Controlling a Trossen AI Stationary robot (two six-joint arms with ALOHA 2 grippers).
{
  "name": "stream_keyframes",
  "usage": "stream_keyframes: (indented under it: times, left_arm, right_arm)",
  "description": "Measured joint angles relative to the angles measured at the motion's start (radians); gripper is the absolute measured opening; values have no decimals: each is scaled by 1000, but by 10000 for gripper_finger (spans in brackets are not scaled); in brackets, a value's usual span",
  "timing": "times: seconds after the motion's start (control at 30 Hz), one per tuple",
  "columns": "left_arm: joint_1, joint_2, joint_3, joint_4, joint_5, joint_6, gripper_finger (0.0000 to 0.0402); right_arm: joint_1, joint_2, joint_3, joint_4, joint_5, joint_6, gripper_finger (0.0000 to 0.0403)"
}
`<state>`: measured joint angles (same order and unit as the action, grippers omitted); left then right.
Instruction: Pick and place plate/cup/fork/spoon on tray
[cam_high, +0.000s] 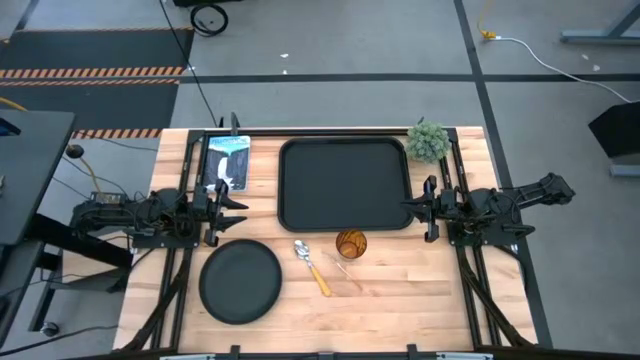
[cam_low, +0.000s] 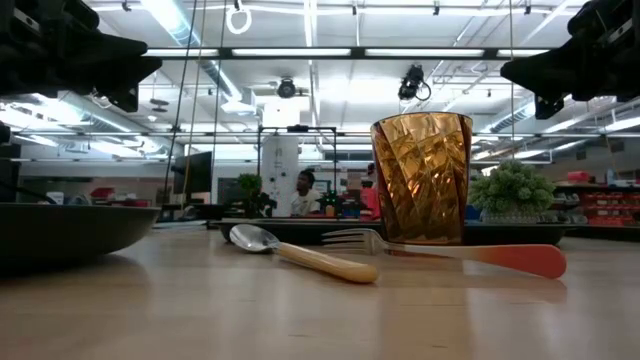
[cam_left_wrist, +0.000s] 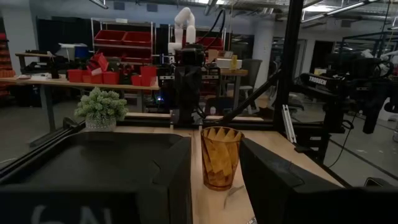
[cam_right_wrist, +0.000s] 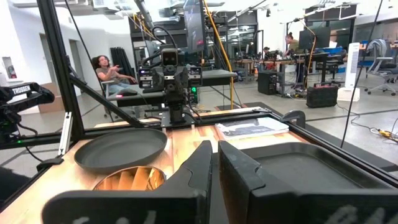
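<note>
Tray (cam_high: 345, 185): large black rectangle w/ rounded corners and raised rim, long axis running left-right, at rear centre of counter (cam_high: 420, 300). Plate (cam_high: 240, 281): round, matte black, front-left, apart from tray. Spoon (cam_high: 311, 265): silver bowl, yellow-orange handle, lying diagonal, bowl toward tray, handle toward front edge. Cup (cam_high: 350, 244): amber tumbler w/ faceted sides, upright, just in front of tray, beside spoon. Fork (cam_low: 450, 251): red-orange handle, tines silver; lay flat next to cup in low view.

Counter was light wood. Small green plant (cam_high: 428, 141) at tray's rear-right corner; blue-white card (cam_high: 228, 160) left of tray. Room: workshop, red bins, benches; seated person (cam_right_wrist: 109, 70) in background.

Left gripper (cam_high: 237, 203) over left side, jaws apart, holding nothing. Right gripper (cam_high: 412, 206) at tray's right edge, jaws nearly closed, holding nothing.
</note>
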<state>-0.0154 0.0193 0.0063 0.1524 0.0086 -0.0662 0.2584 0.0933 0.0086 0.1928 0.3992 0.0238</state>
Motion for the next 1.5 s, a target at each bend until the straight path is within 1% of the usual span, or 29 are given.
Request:
stream_keyframes:
  times: [1.23, 1.5]
  left_arm:
    - [0, 0, 0, 0, 0, 0, 144]
    - [1, 0, 0, 39, -8, -9, 144]
  right_arm:
    - [0, 0, 0, 0, 0, 0, 34]
    - [0, 0, 0, 0, 0, 0, 34]
